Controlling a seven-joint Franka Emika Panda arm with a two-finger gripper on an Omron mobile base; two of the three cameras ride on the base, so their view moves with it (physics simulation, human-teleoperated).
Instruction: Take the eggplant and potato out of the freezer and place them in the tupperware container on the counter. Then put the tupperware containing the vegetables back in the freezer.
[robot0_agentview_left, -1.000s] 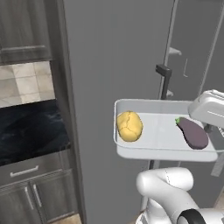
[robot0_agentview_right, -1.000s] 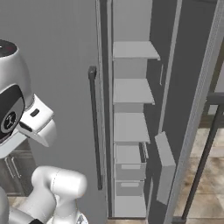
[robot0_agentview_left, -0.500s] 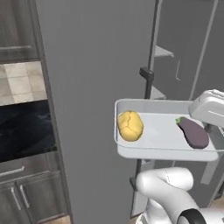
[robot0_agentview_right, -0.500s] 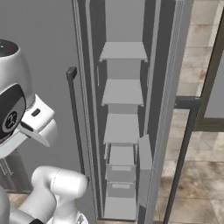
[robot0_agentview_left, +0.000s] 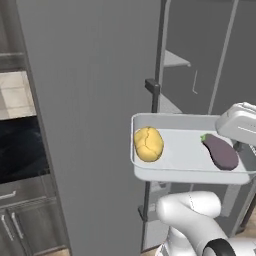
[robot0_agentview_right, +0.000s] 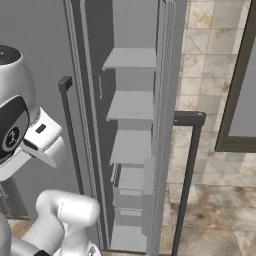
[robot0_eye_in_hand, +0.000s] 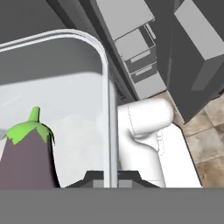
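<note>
The pale tupperware container (robot0_agentview_left: 185, 161) hangs level in the air in front of the freezer door (robot0_agentview_left: 95, 100). The yellow-tan potato (robot0_agentview_left: 149, 144) lies at the container's left end and the dark purple eggplant (robot0_agentview_left: 220, 152) at its right end. In the hand view my gripper (robot0_eye_in_hand: 110, 178) is shut on the container's rim (robot0_eye_in_hand: 107, 87), and the eggplant (robot0_eye_in_hand: 27, 153) with its green stem lies just inside. The white hand (robot0_agentview_left: 241, 123) covers the container's right edge. The freezer's grey shelves (robot0_agentview_right: 131, 106) show through the opening in the right base view.
A dark bar handle (robot0_agentview_left: 152, 91) stands on the ribbed door close behind the container. The black counter (robot0_agentview_left: 20, 150) and grey drawers (robot0_agentview_left: 20, 197) lie to the left. A second open door with a dark handle (robot0_agentview_right: 187, 165) stands to the right of the shelves, with tiled floor (robot0_agentview_right: 220, 220) beyond it.
The whole scene has slid left in both base views, so the base has moved. The freezer's shelves now sit nearer the middle. The container and both vegetables stay as they were at the gripper.
</note>
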